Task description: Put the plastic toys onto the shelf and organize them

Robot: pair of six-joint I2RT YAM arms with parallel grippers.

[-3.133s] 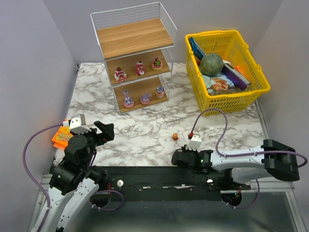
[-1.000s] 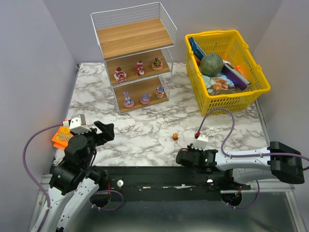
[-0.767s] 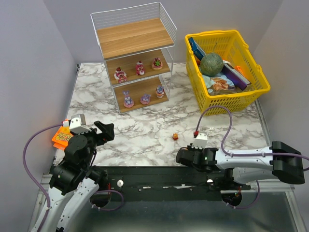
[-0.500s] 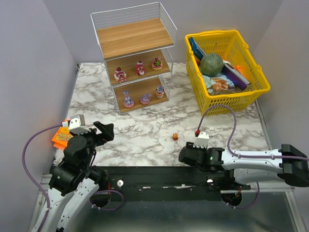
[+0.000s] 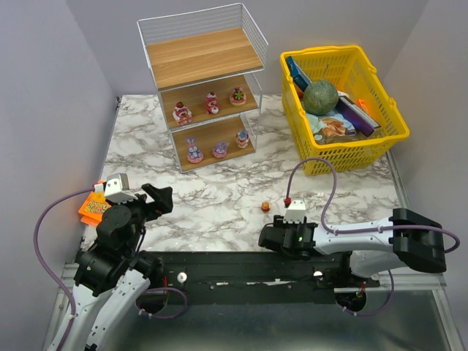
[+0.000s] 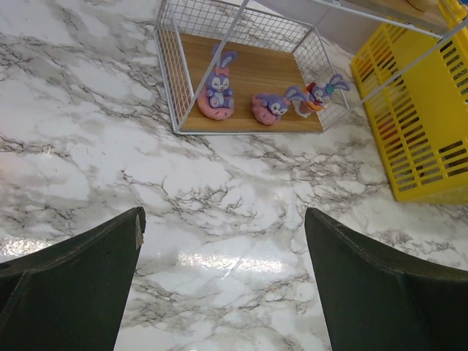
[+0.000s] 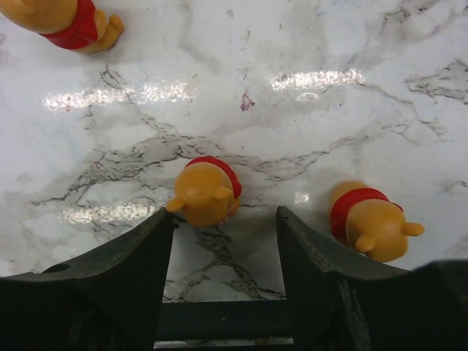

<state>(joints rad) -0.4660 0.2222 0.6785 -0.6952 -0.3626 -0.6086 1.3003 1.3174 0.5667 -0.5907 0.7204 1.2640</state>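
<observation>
The shelf stands at the back, with three red-pink toys on its middle board and three purple toys on the bottom board. Those purple toys also show in the left wrist view. Three orange-yellow toys lie on the marble: one at the mouth of my open right gripper, against its left fingertip, one outside the right finger, and one farther off. The top view shows a single orange toy just beyond the right gripper. My left gripper hangs open over bare marble.
A yellow basket at the back right holds a green ball and packets; its wall shows in the left wrist view. An orange packet lies at the left edge. The black near edge of the table runs under the right fingers.
The right gripper has gone from shut to open, and its wrist has shifted a little to the left. The left arm and the shelved toys have not moved.
</observation>
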